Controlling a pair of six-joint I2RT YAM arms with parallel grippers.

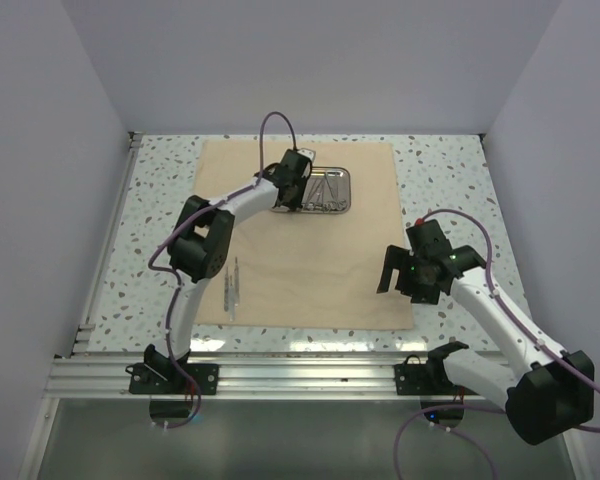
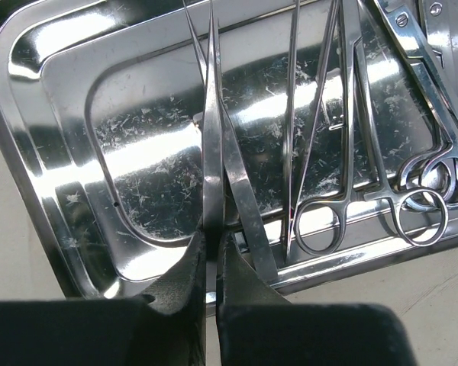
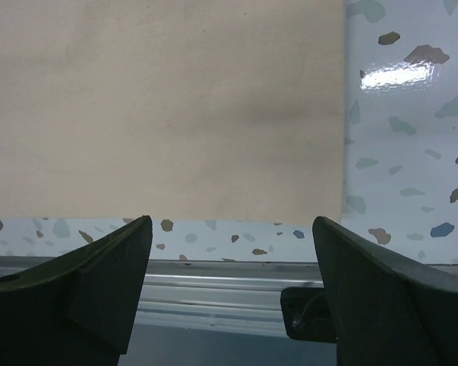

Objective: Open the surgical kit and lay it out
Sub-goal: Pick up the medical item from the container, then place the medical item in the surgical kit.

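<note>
From above, the left gripper [image 1: 292, 186] covers the 9 o'clock end of the tray [image 1: 341, 206], and the tools inside it show only as a tangle of thin bright lines. In the left wrist view the tray is cut off at the top and right, and its scratched, mirror-bright floor glares in bands. The black fingers [image 2: 185, 282] are pressed together on one pair of tweezers [image 2: 212, 152] and hide its rear end. Its tip runs out of frame at 12 o'clock. A second thin blade [image 2: 244, 206] slants across toward 5 o'clock; I cannot tell whether it is a separate tool. To the right lie ring-handled tools [image 2: 319, 221], the farthest ones cropped by the frame edge. The tray sits at the 12 o'clock side of the beige cloth [image 1: 320, 270], which is spread flat on the speckled table [image 1: 450, 170]. Three slim tools [image 1: 231, 285] lie side by side on the cloth near its 8 o'clock corner, too small to identify. The right gripper [image 1: 412, 285] hangs at the cloth's 4 o'clock edge with its fingers [image 3: 99, 282] spread wide and nothing between them. Its own camera shows only a corner of plain cloth, table and the metal rail [image 3: 214, 293].
</note>
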